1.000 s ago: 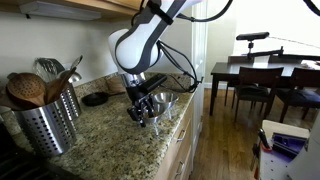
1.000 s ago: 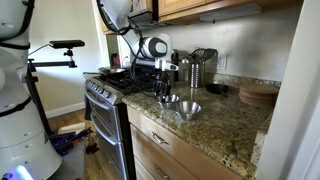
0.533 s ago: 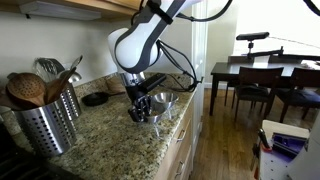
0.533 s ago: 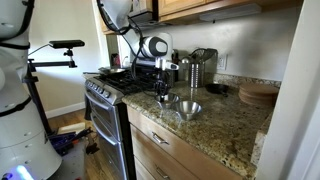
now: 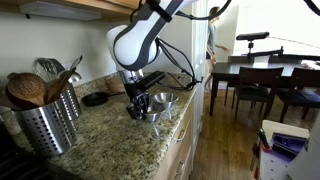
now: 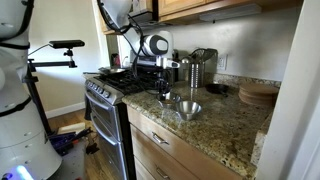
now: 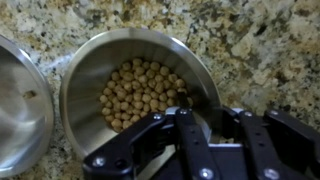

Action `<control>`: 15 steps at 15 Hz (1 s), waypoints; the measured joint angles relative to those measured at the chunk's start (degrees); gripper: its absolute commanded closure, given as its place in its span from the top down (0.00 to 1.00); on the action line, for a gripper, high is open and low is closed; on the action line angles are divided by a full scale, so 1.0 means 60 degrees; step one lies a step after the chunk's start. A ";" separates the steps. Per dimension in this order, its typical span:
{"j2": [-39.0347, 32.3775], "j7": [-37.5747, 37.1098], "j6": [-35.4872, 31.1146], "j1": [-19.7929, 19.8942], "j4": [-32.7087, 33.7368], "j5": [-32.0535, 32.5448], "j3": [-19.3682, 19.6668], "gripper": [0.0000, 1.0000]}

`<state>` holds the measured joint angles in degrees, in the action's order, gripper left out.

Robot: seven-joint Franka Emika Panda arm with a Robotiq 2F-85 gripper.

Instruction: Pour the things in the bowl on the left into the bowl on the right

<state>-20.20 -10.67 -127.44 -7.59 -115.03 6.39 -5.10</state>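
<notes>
Two steel bowls stand side by side on the granite counter. The bowl of chickpeas [image 7: 140, 85] fills the middle of the wrist view, and the empty bowl [image 7: 20, 110] is at its left edge. My gripper [image 7: 215, 130] straddles the near rim of the chickpea bowl, one finger inside and one outside, with the fingers close together on the rim. In both exterior views the gripper [image 5: 141, 106] [image 6: 163, 93] is down at the chickpea bowl [image 5: 151, 110] [image 6: 171, 99]. The empty bowl [image 5: 166, 99] [image 6: 187, 109] stands right beside it.
A steel utensil holder [image 5: 45, 120] with wooden spoons stands on the counter. A black stove [image 6: 105, 90] with a pan is beside the bowls. A steel canister [image 6: 195, 70] and a round wooden board [image 6: 258, 95] stand near the wall. The counter's front edge [image 6: 190, 135] is close to the bowls.
</notes>
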 measured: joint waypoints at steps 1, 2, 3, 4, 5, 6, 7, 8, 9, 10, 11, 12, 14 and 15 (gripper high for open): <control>0.0018 -0.0028 0.0000 0.0000 0.0013 0.0004 0.0008 0.09; 0.0040 -0.0074 0.0004 0.0000 0.0036 0.0019 0.0020 0.09; 0.0063 -0.0120 0.0005 0.0000 0.0060 0.0037 0.0033 0.09; 0.0070 -0.0151 0.0005 0.0000 0.0084 0.0052 0.0050 0.09; 0.0070 -0.0175 0.0005 0.0000 0.0110 0.0069 0.0070 0.09; 0.0071 -0.0196 0.0005 0.0000 0.0138 0.0096 0.0095 0.09; 0.0071 -0.0220 0.0005 0.0000 0.0176 0.0145 0.0124 0.09; 0.0071 -0.0246 0.0007 0.0000 0.0215 0.0191 0.0153 0.09; 0.0072 -0.0269 0.0013 0.0000 0.0259 0.0239 0.0184 0.09; 0.0073 -0.0277 0.0018 0.0000 0.0313 0.0276 0.0212 0.09; 0.0076 -0.0285 0.0022 0.0000 0.0369 0.0323 0.0233 0.09; 0.0080 -0.0300 0.0031 0.0000 0.0436 0.0372 0.0248 0.09; 0.0095 -0.0314 0.0039 0.0000 0.0545 0.0448 0.0276 0.09; 0.0112 -0.0318 0.0043 0.0000 0.0588 0.0481 0.0285 0.09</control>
<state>-19.53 -12.58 -127.18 -7.59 -111.51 9.27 -3.40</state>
